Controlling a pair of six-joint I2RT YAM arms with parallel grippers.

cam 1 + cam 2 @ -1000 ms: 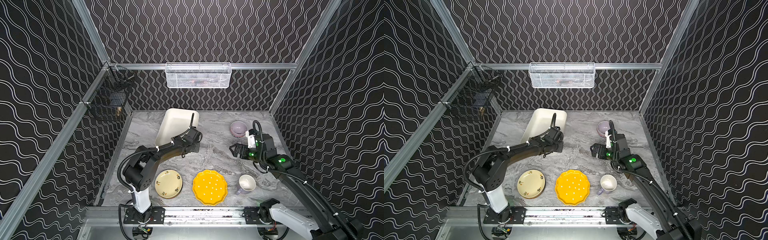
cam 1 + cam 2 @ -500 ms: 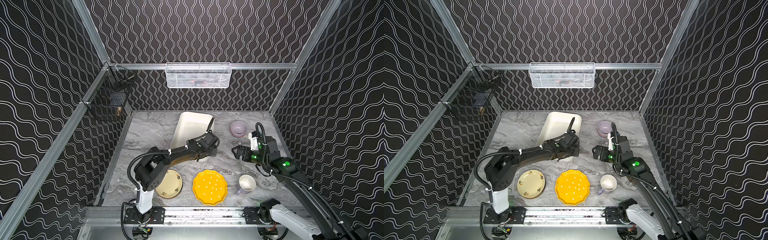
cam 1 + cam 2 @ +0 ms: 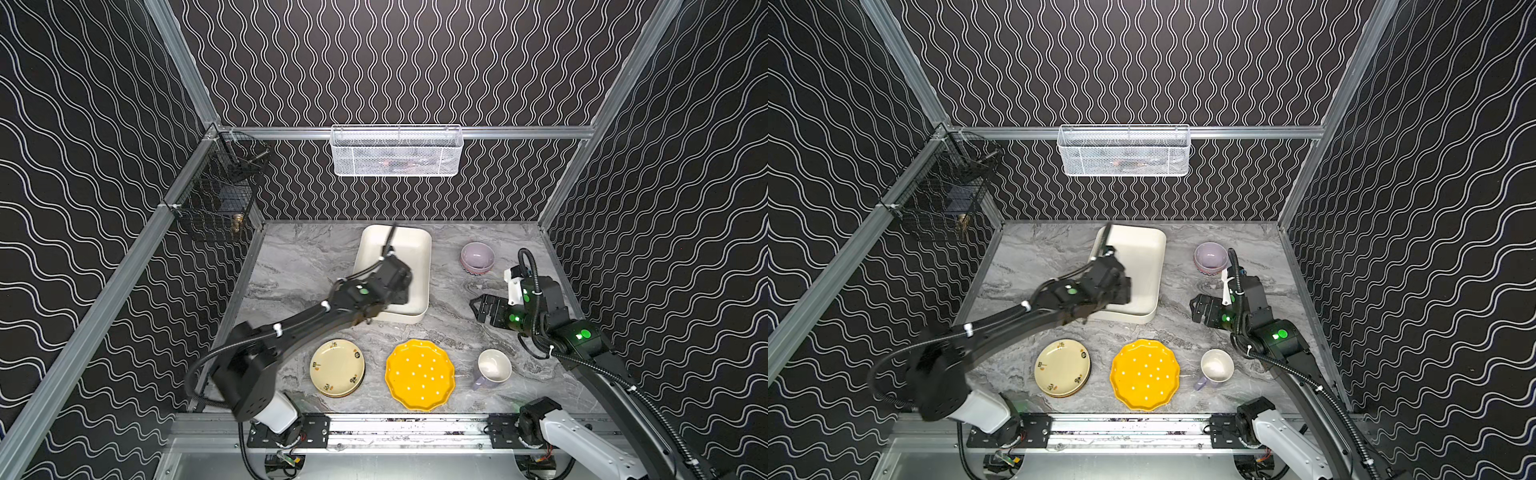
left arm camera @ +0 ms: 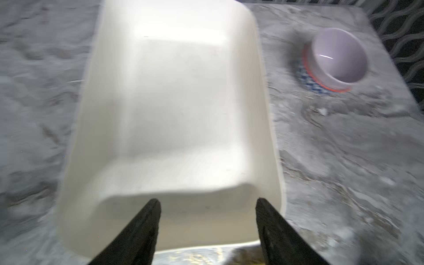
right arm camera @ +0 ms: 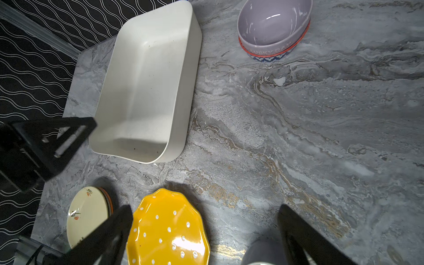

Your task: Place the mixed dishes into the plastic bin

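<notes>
Cream-white plastic bin [image 3: 409, 257] just ahead: hovering at its near wall with left tool [image 4: 206, 202] released, bin lying empty, central on the desk [image 3: 299, 266] for both arms. Hovering with right tool [image 5: 204, 208] parted above bare desk beyond yellow scalloped plate [image 5: 167, 229], lavender mug [image 3: 492, 368] beside, probably choosing a first pick.

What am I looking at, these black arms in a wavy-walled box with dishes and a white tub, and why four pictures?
A left arm and a right arm, both robots, stand at the front of a marble-look table. Two pictures look down from overhead; the other two come from a camera on each wrist. On the table: an empty cream plastic bin, a yellow dotted plate, a cream floral plate topping a stack, a lavender mug and a lilac bowl. The left fingers, that arm's grasping end, stand open at the bin's near end; the right fingers stand open above the table. Nothing is held.
</notes>
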